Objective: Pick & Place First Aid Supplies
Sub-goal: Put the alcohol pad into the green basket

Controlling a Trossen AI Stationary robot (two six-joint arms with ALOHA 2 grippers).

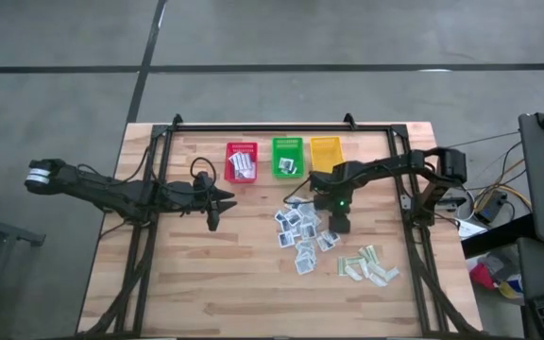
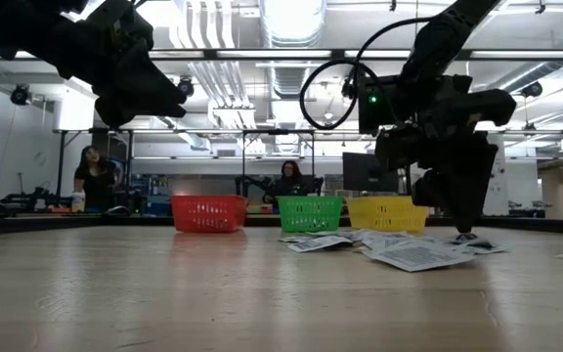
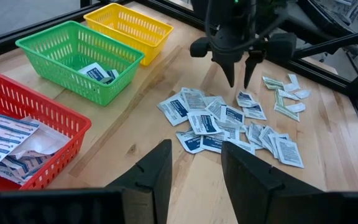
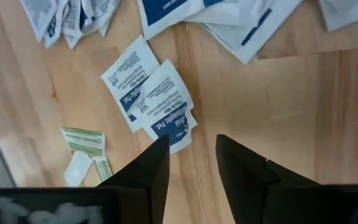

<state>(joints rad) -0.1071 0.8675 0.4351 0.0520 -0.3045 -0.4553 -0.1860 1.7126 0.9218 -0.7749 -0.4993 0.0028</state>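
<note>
Packets (image 1: 300,236): scattered flat on the tabletop (image 1: 206,283), long axes pointing in mixed directions; some lie in the baskets.
Right end effector (image 3: 240,81): open, empty, pointed down over the pile.
Left end effector (image 1: 223,203): open, held well apart.

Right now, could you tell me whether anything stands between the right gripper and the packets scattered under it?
Nothing visible does. The right gripper hangs open, pointing down over the pile of packets, with only air between its fingertips and them. The left gripper waits off to the side.
</note>
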